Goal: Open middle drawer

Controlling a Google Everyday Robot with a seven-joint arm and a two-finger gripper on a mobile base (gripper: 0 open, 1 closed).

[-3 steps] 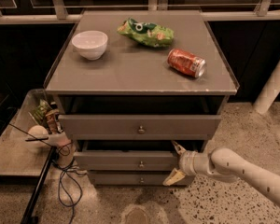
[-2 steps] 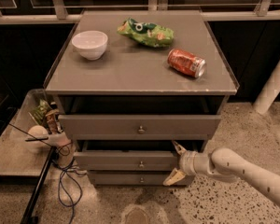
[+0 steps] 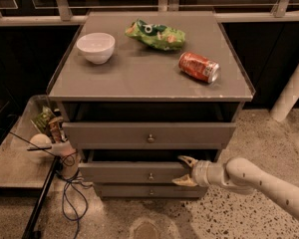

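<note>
The middle drawer [image 3: 134, 172] is the grey front with a small round knob [image 3: 150, 176], second of three in the grey cabinet. A dark gap shows above it, so it stands slightly out. My gripper [image 3: 185, 171] comes in from the right at the drawer's right end. Its fingers are open, one fingertip [image 3: 188, 159] at the front's top edge and the other at its bottom edge. My pale arm [image 3: 259, 180] runs off to the lower right.
On the cabinet top [image 3: 139, 73] sit a white bowl [image 3: 95, 47], a green chip bag [image 3: 157, 35] and a red soda can [image 3: 199, 67]. The wider top drawer [image 3: 149, 134] and thin bottom drawer [image 3: 149, 191] flank the middle one. A tray with clutter [image 3: 45, 133] and cables [image 3: 70, 188] lie left.
</note>
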